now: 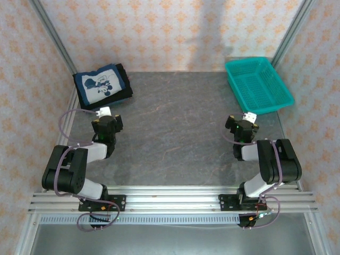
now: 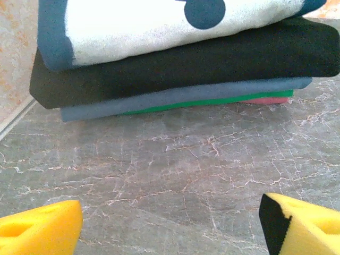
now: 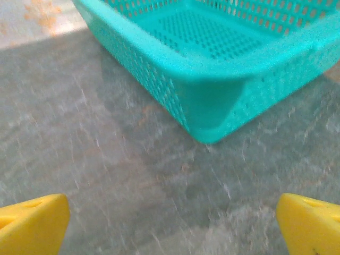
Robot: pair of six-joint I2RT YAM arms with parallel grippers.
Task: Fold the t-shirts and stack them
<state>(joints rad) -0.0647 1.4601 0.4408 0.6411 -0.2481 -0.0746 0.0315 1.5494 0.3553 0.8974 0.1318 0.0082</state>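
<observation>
Navy blue cloth t-shirt with white print (image 2: 159,21) is seen folded atop plain black cloth t-shirt (image 2: 186,64), far-left on the grey table (image 1: 175,138). Both are judged soft and light, best pinched along a folded edge. Left gripper (image 2: 170,223) and right gripper (image 3: 170,223) are spread, empty.

Navy shirt (image 1: 101,85) with a white mouse print, over a plain black shirt (image 2: 186,64); slate-blue, green and pink edges (image 2: 175,98) below (thin stripes). Basket (image 3: 212,69) is teal mesh. Table (image 1: 175,133) grey, white-veined. Walls (image 1: 159,32) cream, orange florals. My pads (image 2: 37,231) are yellow.
</observation>
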